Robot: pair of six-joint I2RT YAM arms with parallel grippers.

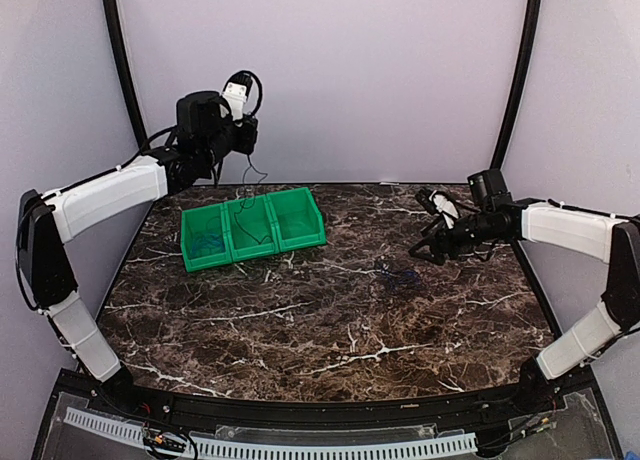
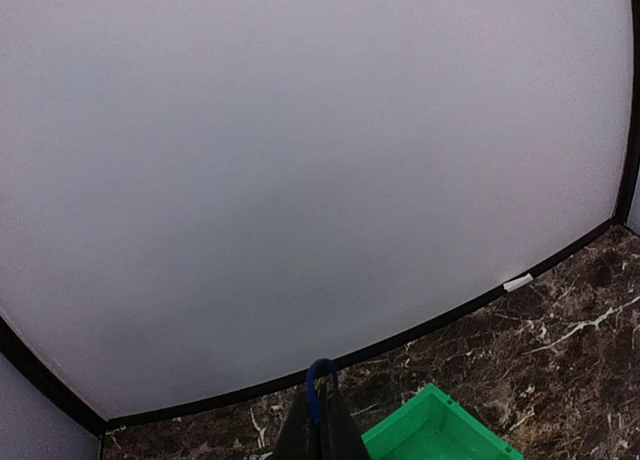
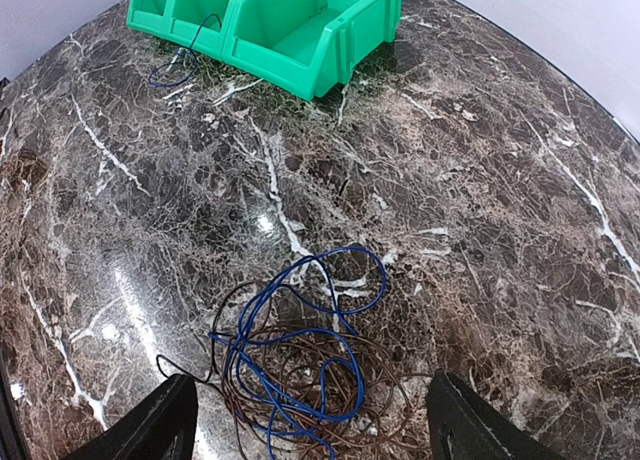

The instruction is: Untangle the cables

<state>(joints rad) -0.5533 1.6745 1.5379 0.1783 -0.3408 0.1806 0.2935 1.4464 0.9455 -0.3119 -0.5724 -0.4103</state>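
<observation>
So, left gripper is up high, jaws pinched tight on a blue cord, w/ a small loop poking out past the tips. In the top view a thin strand hangs down from it toward the green bin below. Right gripper is spread wide, gripping nothing, low over the table. The tangle lies on the marble just ahead of & btwn its fingers: blue loops over a brownish-dark bunch, one thin black strand trailing beside a finger. Can't tell if the tips touch it. Far ahead of that gripper, the left gripper's cord dangles in front of the bin
</observation>
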